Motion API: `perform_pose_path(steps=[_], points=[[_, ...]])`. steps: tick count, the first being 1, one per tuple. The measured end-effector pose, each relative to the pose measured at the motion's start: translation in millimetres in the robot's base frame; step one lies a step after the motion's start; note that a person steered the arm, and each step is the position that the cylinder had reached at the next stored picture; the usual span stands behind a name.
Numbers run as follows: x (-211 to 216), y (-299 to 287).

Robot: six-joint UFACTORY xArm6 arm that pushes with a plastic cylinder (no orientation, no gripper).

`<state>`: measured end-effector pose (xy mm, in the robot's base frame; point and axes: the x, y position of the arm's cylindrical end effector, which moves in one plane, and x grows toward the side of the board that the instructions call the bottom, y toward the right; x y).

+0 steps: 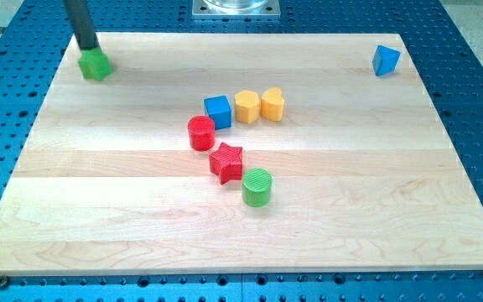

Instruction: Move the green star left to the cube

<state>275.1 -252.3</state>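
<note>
My tip [89,48] presses against the top of the green star [96,65], which sits at the tabletop [124,218]'s top-left corner, just beside the edge; its points and long axis are too blurred to tell. The rod carries no pincer. Bare wood separates it from the blue cube [217,111], well to the view's right beside the red cylinder [200,133].

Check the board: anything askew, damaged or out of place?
Nothing damaged or tipped. Two outliers: the green star sits in the board's top-left corner with my tip at its upper edge, and a blue block sits alone at top right. The rest cluster mid-board around the blue cube.
</note>
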Motion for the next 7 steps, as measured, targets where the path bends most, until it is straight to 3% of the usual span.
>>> perform_pose_path(steps=[2, 3, 4, 6, 7], points=[[87.5, -20.6], [83.5, 19.6], [70.9, 21.2], [70.9, -31.6], [43.3, -30.7]])
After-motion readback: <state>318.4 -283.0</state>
